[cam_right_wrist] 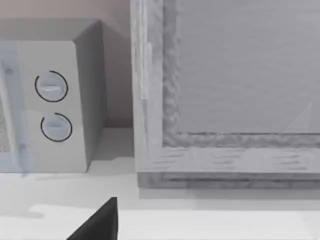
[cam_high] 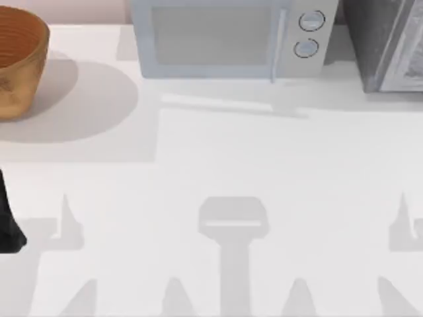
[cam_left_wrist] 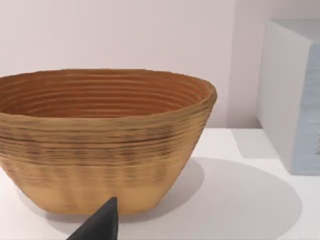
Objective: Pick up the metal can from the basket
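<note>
The worktop point(cam_high: 198, 165) is plain white and matte, crossed by soft grey shadows, with a pale pinkish wall behind it. At the back sits a light grey microwave point(cam_high: 231, 36) with two round dials at its right end; I take it as my landmark. Just right of the microwave, at the back right corner, stands a darker grey box-like appliance with a framed front panel point(cam_high: 390, 43).

Well to the left of the microwave, at the back left edge of the worktop, stands the basket point(cam_high: 20, 63). It is upright, a round woven bowl with an orange-brown ribbed inner wall and a lighter tan outer side, and it throws a wide round shadow toward the microwave. From my left wrist I see its side and the far part of its inner wall point(cam_left_wrist: 100, 130); its floor is hidden behind the near rim, so I cannot tell where the metal can is.

My left arm point(cam_high: 8, 218) is a dark shape at the left edge, nearer the front than the basket. A dark tip of my left jaws point(cam_left_wrist: 100, 225) points at the basket's foot; I cannot tell how wide they stand. A like tip of my right jaws point(cam_right_wrist: 97, 222) faces the grey appliance and the microwave's dials; their opening I cannot tell either.
</note>
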`<state>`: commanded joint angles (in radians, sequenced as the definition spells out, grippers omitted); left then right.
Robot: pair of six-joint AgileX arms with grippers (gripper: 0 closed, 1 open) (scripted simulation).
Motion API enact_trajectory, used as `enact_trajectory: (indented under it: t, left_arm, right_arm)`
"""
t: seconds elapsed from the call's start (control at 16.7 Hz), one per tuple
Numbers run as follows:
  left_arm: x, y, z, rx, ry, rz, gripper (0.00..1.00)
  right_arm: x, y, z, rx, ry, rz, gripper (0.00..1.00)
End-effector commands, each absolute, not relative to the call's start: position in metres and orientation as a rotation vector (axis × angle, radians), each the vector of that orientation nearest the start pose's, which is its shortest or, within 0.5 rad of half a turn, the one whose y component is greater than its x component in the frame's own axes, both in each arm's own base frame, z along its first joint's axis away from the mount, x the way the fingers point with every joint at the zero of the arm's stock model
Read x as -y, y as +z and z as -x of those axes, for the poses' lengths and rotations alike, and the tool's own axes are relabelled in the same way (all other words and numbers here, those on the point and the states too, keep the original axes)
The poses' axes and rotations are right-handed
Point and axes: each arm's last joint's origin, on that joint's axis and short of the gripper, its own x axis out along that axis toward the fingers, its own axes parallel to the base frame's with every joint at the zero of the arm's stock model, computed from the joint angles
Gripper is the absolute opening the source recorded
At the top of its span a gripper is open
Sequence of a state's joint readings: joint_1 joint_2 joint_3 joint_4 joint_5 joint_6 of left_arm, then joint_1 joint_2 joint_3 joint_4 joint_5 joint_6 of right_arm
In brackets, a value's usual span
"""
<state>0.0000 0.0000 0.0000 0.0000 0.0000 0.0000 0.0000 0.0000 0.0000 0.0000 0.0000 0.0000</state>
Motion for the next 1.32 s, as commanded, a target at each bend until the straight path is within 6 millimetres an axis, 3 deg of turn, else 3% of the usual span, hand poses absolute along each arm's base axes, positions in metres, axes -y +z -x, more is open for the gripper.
enact_trajectory:
  t: [0.3, 0.54, 0.72, 0.84, 1.02, 1.2, 1.32]
  left_arm:
    - [0.001, 0.172, -0.106, -0.021, 0.0, 0.001, 1.0]
    - [0.0, 0.218, -0.115, -0.112, -0.002, 0.006, 1.0]
    - [-0.003, 0.265, -0.138, -0.228, -0.003, 0.011, 1.0]
    - [-0.005, 0.295, -0.165, -0.326, -0.002, 0.013, 1.0]
    - [-0.012, 0.332, -0.22, -0.494, 0.001, 0.014, 1.0]
    - [-0.024, 0.349, -0.289, -0.673, 0.004, 0.014, 1.0]
    - [-0.034, 0.348, -0.336, -0.791, 0.003, 0.014, 1.0]
  right_arm:
    - [0.001, 0.16, -0.106, 0.0, 0.0, 0.0, 1.0]
    - [0.001, 0.16, -0.106, 0.0, 0.0, 0.0, 1.0]
    - [0.001, 0.16, -0.106, 0.0, 0.0, 0.0, 1.0]
    - [0.001, 0.16, -0.106, 0.0, 0.0, 0.0, 1.0]
    - [0.001, 0.16, -0.106, 0.0, 0.0, 0.0, 1.0]
    - [0.001, 0.16, -0.106, 0.0, 0.0, 0.0, 1.0]
    - [0.001, 0.16, -0.106, 0.0, 0.0, 0.0, 1.0]
